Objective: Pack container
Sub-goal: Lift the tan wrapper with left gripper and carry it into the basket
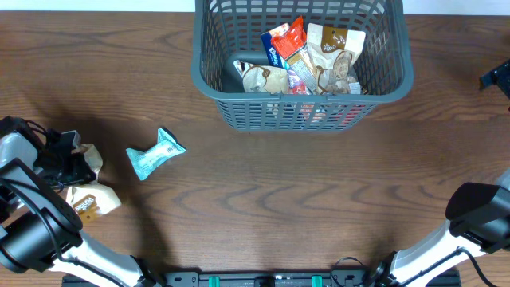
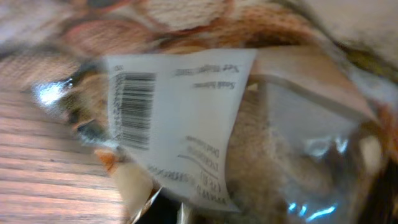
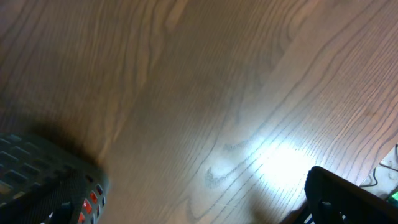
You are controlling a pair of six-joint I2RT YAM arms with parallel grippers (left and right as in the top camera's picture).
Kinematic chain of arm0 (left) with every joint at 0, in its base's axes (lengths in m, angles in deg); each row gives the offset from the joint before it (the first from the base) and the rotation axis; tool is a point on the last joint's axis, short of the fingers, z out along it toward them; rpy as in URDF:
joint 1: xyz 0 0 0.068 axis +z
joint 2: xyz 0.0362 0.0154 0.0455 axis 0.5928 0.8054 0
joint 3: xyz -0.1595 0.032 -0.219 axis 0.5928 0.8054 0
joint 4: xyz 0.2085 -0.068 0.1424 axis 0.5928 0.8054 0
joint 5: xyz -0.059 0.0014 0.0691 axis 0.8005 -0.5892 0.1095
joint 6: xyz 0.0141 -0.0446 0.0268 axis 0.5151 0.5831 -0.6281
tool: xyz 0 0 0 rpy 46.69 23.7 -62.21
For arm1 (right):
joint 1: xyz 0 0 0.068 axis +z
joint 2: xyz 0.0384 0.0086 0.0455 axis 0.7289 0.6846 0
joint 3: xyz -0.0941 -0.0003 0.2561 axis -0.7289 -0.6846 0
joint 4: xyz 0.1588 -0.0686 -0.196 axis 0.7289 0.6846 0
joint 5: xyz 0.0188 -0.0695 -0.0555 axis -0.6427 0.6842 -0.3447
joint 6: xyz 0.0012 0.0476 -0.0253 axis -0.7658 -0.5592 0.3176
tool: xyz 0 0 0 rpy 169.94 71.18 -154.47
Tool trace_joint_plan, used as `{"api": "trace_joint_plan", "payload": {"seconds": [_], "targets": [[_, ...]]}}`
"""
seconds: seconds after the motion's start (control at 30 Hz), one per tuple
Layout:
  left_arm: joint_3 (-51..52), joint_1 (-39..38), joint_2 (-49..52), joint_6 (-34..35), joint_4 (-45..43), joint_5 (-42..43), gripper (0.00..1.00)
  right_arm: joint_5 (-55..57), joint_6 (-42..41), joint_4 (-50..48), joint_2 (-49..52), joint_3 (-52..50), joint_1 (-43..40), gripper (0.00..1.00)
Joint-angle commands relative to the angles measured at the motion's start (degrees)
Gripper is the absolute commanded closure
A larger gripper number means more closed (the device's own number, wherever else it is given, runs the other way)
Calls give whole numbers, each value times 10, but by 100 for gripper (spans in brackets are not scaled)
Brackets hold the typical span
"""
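Spanning every view in dark wood grain: the bench (image 1: 263, 199).

Sitting at upper centre of the overhead view, on the bench: the container (image 1: 303, 112), holding a heap of snack packets (image 1: 311, 56) in beige, white, red and blue. Showing one corner at lower left of the right wrist view.

Reaching in from lower left: the left arm (image 1: 32, 231). Resting at the left edge: the left gripper (image 1: 70, 163), jaws clamping a beige snack packet (image 1: 89, 158), its white barcode label (image 2: 174, 124) filling the left wrist view.

Hanging at the far right edge: the right gripper (image 1: 496, 78), jaws standing wide open, holding nothing.

Lying just below the jaws: the other end of the clamped packet.

Lying to the right, apart from it: a teal packet (image 1: 155, 153).
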Motion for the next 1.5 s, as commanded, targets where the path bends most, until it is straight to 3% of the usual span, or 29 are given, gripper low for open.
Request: {"api": "trace_joint_plan", "payload": {"seconds": [0.0,0.2,0.37,0.67,0.8,0.97,1.17,1.47], "targets": [[7,-1,24,-1,-8,-17,94,0,0,1,-3,-2,-4,1],[6,-1,24,6,-32,-54,94,0,0,1,-3,-2,-4,1],[-7,-2,19,92,-77,-47,94,0,0,1,-3,-2,-4,1],[-120,-12,-61,187,-90,131,95,0,0,1,-3,-2,-4,1],[-170,-45,-126,197,-90,180,94,0,0,1,-3,-2,-4,1],[-225,-118,-219,197,-100,180,94,0,0,1,-3,-2,-4,1],[-262,-270,-313,197,-183,180,94,0,0,1,-3,-2,-4,1],[-262,-524,-311,197,-288,176,94,0,0,1,-3,-2,-4,1]]}}
